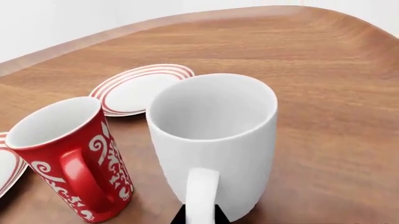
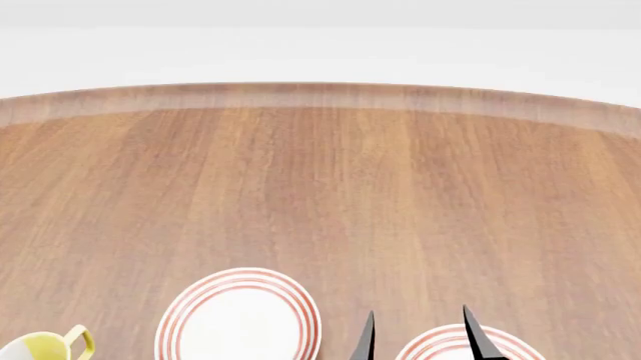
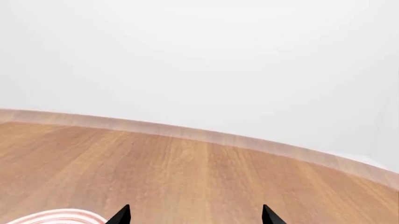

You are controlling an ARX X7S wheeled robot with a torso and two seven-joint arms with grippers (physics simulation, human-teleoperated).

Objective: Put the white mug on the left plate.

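Observation:
The tall all-white mug [image 1: 215, 140] stands upright on the wooden table, seen only in the left wrist view. Its loop handle [image 1: 203, 196] runs between the two black tips of my left gripper [image 1: 199, 217], which press against both its sides. In the head view the left plate [image 2: 239, 316], white with red rings, lies near the front edge, bare. The mug and left gripper are out of the head view. My right gripper [image 2: 419, 337] hangs open and empty over the right plate [image 2: 470, 346]; it also shows in the right wrist view [image 3: 195, 217].
A red patterned mug [image 1: 72, 154] stands close beside the white mug. Two ringed plates show in the left wrist view, one behind the mugs [image 1: 142, 88] and one at the edge [image 1: 6, 170]; I cannot tell which is which. A yellow-handled mug [image 2: 45, 347] sits front left.

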